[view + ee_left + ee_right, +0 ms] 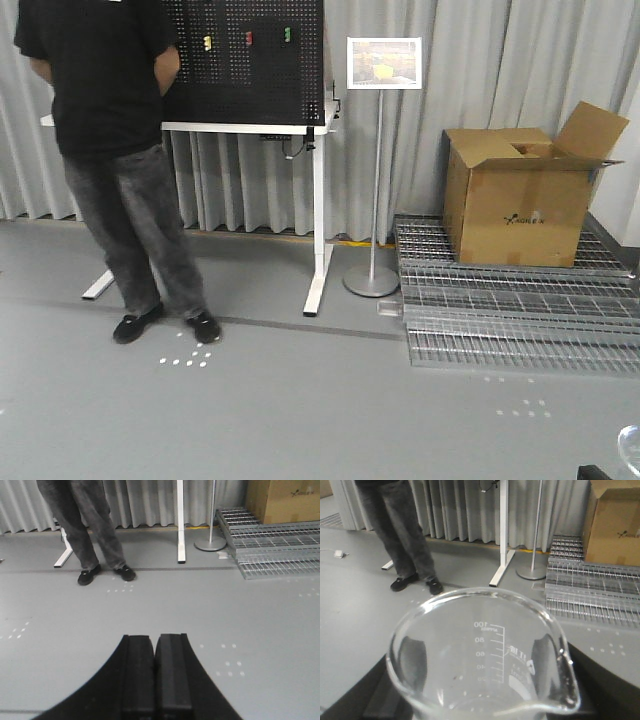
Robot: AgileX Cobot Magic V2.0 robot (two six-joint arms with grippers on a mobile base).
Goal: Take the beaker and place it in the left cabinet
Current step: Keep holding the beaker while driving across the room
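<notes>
One beaker in carriage, cabinet out of view

Item: beaker (485, 650), clear glass, white graduations, pouring lip toward the camera. It is upright, resting on no surface, and gripped by the right hand (477, 680), whose dark fingers (415, 662) show through the wall on both sides.
Left hand (156, 675): clenched, pads together, nothing in it, above bare floor (250, 620).
Left cabinet: not seen in any view.
Surroundings: person (110, 150) standing; cardboard box (520, 200) on metal grating (520, 320).
Handling: judged a transport step. Hold the glass level, grip steady without squeezing harder, turn until a cabinet shelf shows, pass well apart from the person.
</notes>
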